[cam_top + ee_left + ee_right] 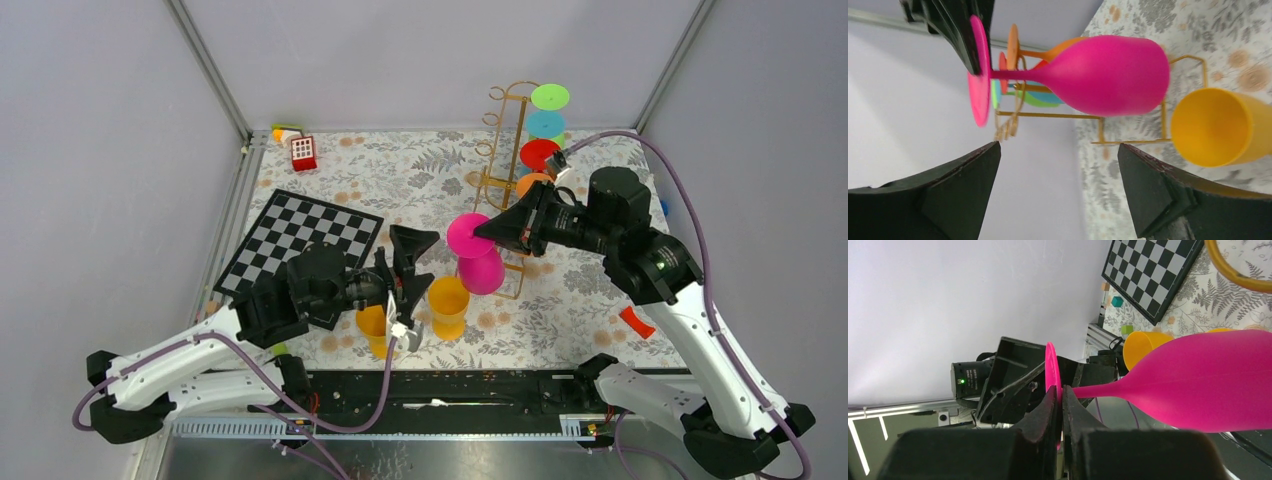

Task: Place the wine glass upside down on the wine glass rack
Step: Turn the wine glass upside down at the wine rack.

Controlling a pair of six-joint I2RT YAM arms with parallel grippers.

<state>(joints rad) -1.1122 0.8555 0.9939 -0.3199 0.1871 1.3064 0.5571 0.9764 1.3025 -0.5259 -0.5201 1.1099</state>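
Note:
The pink wine glass (480, 268) is upside down, foot up and bowl down, just in front of the gold wine glass rack (503, 150). My right gripper (492, 231) is shut on the rim of its round foot (1052, 365), the thin disc pinched between both fingers. My left gripper (408, 283) stands open to the left of the glass, apart from it, with nothing between its fingers (963, 185). The left wrist view shows the whole glass (1108, 75) with the rack wire (1128, 116) behind it. The bowl's rim hangs well clear of the table.
Green (549, 96), teal (546, 124), red (538, 153) and orange (533, 183) glasses hang on the rack. A yellow cup (447, 305) stands beside the pink bowl, and another yellow cup (373, 330) is under my left gripper. A chessboard (300, 240) lies at the left.

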